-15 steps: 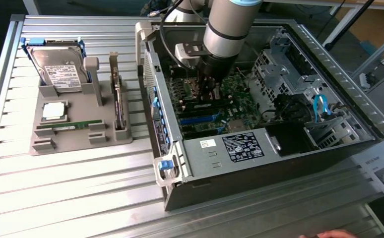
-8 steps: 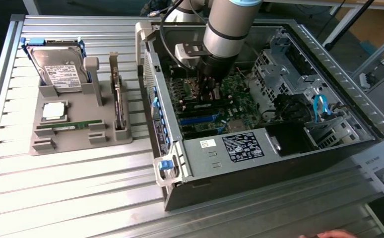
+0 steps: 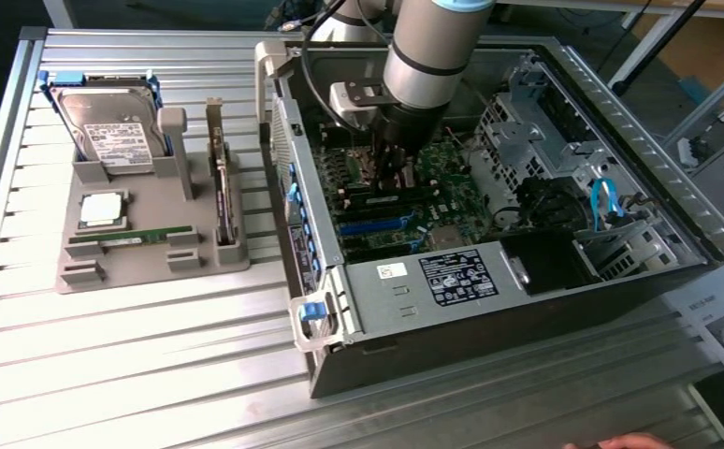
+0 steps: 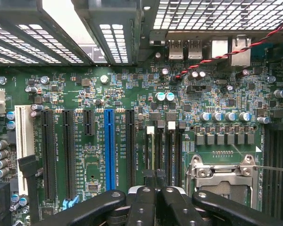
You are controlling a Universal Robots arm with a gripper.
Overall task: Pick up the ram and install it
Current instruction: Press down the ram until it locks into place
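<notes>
The ram (image 3: 131,236), a thin green stick, lies flat in a front slot of the grey holder tray (image 3: 150,273), on the exterior view's left. It is far from my gripper (image 3: 394,176), which reaches down inside the open computer case (image 3: 487,313) over the green motherboard (image 4: 108,94). In the wrist view my gripper (image 4: 155,187) is shut, its black fingers (image 4: 142,203) pressed together. The fingertips sit right at the black memory slots (image 4: 162,146), beside the processor socket (image 4: 221,175). I see no green stick between the fingers.
The tray also holds a hard drive (image 3: 112,131), a square silver processor (image 3: 100,208) and an upright dark card (image 3: 221,187). The case walls and a drive cage (image 3: 518,131) crowd the arm; a blue cable (image 3: 605,201) is well clear of it. A hand (image 3: 624,441) shows at the table's near edge.
</notes>
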